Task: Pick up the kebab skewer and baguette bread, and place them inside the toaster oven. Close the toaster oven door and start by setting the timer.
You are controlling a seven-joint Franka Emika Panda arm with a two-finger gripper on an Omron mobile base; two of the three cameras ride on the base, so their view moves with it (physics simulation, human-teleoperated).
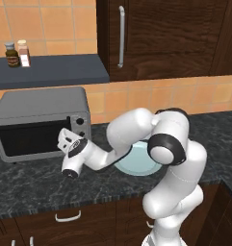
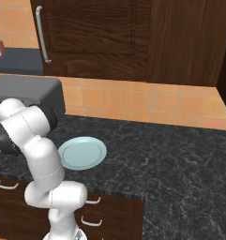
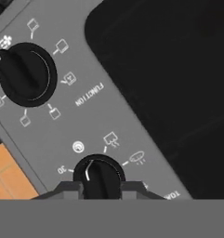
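At the lower middle of the hand view the fingers [image 3: 100, 186] are pinched narrow on the timer knob [image 3: 99, 175] to turn it, the toaster oven [image 1: 40, 103] at the left-frame worktop [image 1: 35, 185], its door [image 1: 31, 139] shut.

The boxy grey metal toaster oven [image 1: 40, 120] stands at the left of the dark speckled stone tabletop [image 1: 31, 185], close under the tiled wall. Its drop-down front door with dark glass [image 1: 28, 139] is shut, so there is no way into the cavity. The dark two-finger tool [image 3: 102, 186] is pressed up to the control panel, its tips closed on either side of a round black knob [image 3: 99, 175], with a second black knob [image 3: 23, 74] beside it on the same panel. The round pale-blue plate [image 2: 82, 153] lies just right of the oven. Right of the plate the tabletop is open. Above, a dark shelf [image 1: 50, 72] carrying two small jars [image 1: 17, 54] overhangs the oven.
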